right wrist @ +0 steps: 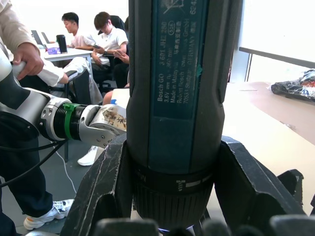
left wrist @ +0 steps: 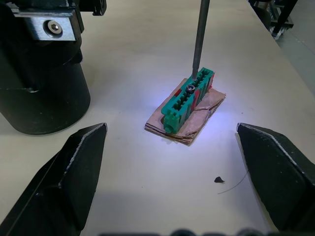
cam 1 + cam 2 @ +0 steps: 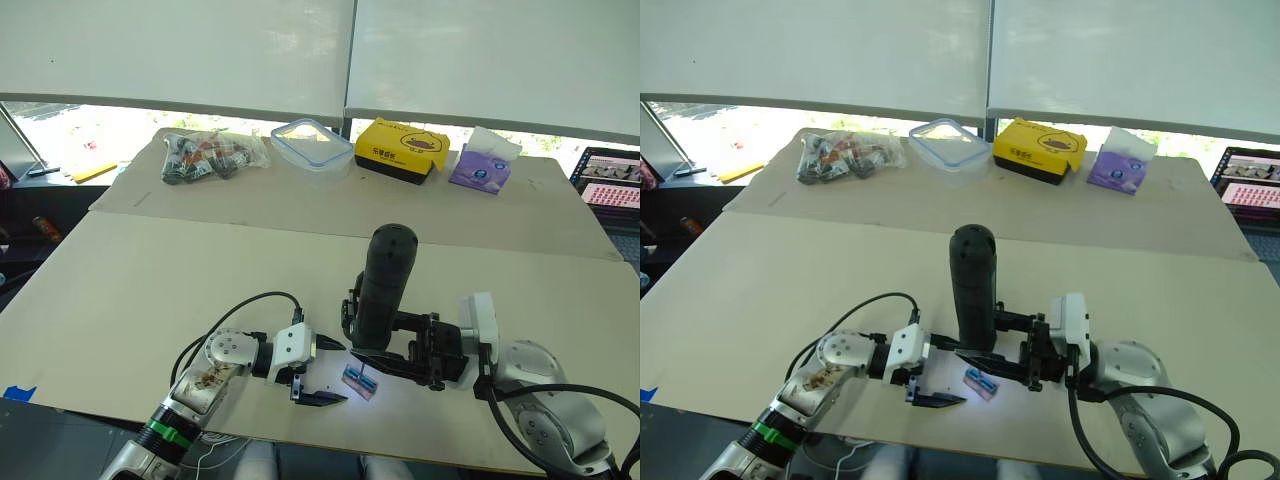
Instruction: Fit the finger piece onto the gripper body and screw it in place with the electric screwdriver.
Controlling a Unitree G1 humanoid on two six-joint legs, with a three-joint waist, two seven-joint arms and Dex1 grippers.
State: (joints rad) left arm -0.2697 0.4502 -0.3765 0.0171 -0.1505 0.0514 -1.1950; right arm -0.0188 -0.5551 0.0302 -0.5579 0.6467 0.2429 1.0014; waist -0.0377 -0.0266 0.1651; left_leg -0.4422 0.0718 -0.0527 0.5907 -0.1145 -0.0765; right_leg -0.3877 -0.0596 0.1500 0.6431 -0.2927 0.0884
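Left wrist view puts my left tool (image 2: 170, 189) wide open and empty, its 2 black fingers (image 2: 64, 179) spread to either side of a small green terminal-like block (image 2: 188, 98) that sits on a brown scrap just ahead of the tips. My right tool (image 3: 375, 350) is clamped around the lower barrel of the electric screwdriver (image 3: 382, 280), holding it upright with the rounded end up. Its thin metal bit (image 2: 199, 37) comes straight down onto a screw head in the top of the green block.

That vertical line is what the next move turns on, as I judge it: the screwdriver's long axis stands nearly plumb over the screw, directly ahead of my left tool and just inboard of my right. The block's own long axis runs away from my left tool, roughly along the line between its fingers. The left tool is the nearer one to steady the block; the right already has the driver.

I cannot pick out the finger piece or the gripper body with confidence on the surface (image 3: 150, 290); the block under the bit is green, not black. Fitting the 2 parts looks not yet done.

Farther beyond the driver, well apart from my tools, lie a clear plastic box (image 3: 312, 143) and a yellow tissue box (image 3: 402, 149).
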